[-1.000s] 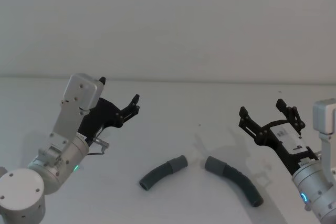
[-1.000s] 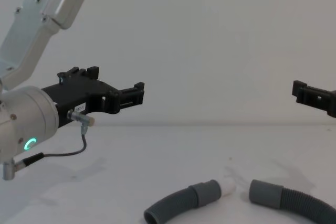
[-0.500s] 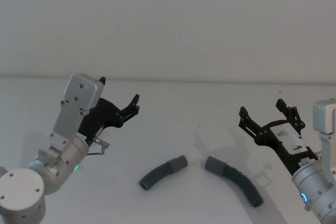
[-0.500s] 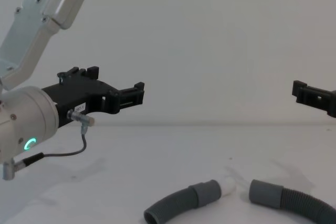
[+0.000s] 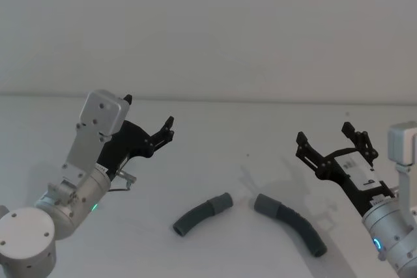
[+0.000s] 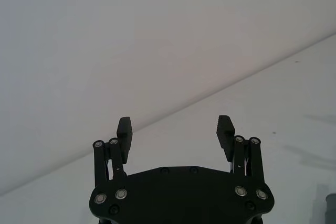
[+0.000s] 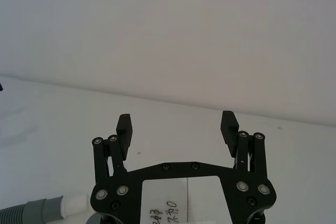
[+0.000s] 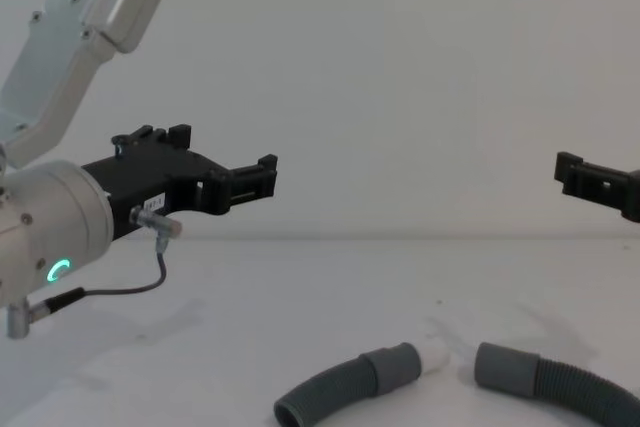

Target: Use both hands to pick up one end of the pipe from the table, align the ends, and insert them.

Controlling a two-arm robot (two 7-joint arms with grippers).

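The pipe lies on the white table (image 5: 215,141) as two curved ribbed pieces. The left piece (image 5: 199,216) ends in a grey cuff (image 8: 392,367) with a white tip (image 8: 434,355). The right piece (image 5: 293,222) ends in a plain grey socket (image 8: 500,367) that faces the tip across a small gap. My left gripper (image 5: 150,112) hovers open above the table, left of and behind the pipe (image 8: 225,162). My right gripper (image 5: 324,133) hovers open to the pipe's right (image 8: 590,179). Both wrist views show spread fingers with nothing between them (image 6: 175,129) (image 7: 177,124). The white-tipped cuff (image 7: 52,207) shows left of the right gripper.
A plain pale wall (image 5: 208,30) rises behind the table's far edge. Bare white tabletop surrounds the pipe on all sides. A thin grey cable (image 8: 150,272) loops below the left wrist.
The left gripper has crept very slightly up and forward. The pipe pieces have not moved, but the right gripper has also crept very slightly left and up.
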